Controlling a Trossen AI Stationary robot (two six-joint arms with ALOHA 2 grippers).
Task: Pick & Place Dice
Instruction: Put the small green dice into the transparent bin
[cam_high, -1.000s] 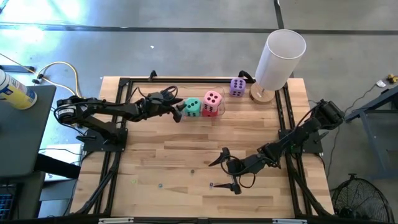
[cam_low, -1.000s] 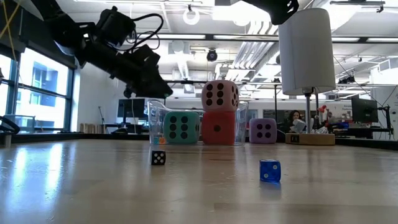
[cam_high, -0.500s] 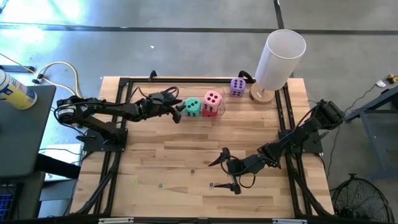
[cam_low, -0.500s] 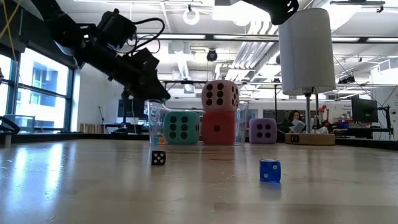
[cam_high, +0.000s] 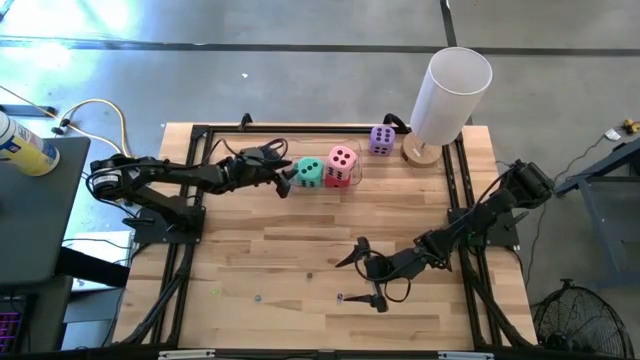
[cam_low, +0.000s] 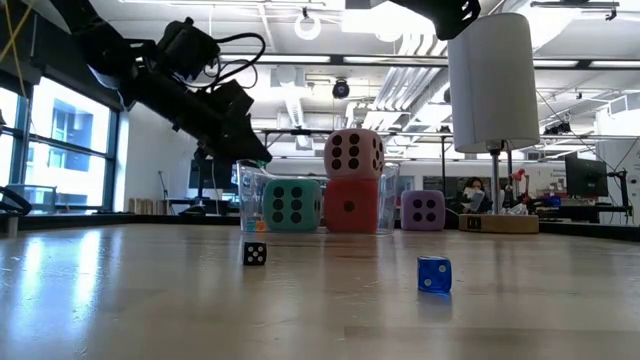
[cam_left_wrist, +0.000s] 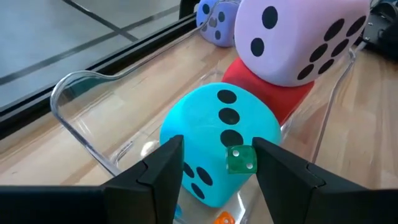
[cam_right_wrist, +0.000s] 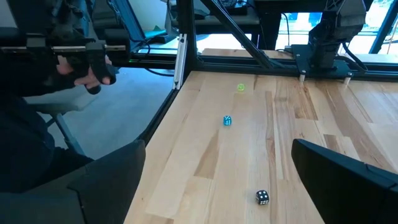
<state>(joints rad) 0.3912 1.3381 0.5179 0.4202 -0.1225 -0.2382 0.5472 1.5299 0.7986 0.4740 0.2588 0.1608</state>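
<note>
Hovering over the clear container (cam_left_wrist: 68, 87) in the upper middle of the high view, the left end effector (cam_high: 287, 174) looks to be at the placing step. Its fingers are partly spread, and a small green die (cam_left_wrist: 240, 160) sits between them against the teal-green die (cam_left_wrist: 211, 124). A gap shows on one side, so I judge it clinging to the right-hand finger rather than pinched. The next move likely calls for freeing the die and lifting clear without knocking the stack, then fetching a small die from the open bench (cam_high: 260, 250). The right end effector (cam_high: 362, 278) waits at lower centre of the high view, fingers spread wide and empty. There are four big dice. The teal-green and red die (cam_low: 350, 205) are inside the container, the pink die (cam_high: 342, 158) lies on the red, and the purple die (cam_high: 381, 139) stands apart near the one white cylinder (cam_high: 450, 90). I make out several small dice: green, an orange one (cam_left_wrist: 222, 218) in the container, and a black die (cam_low: 255, 253), two blue dice and a yellow-green die on the bench.
</note>
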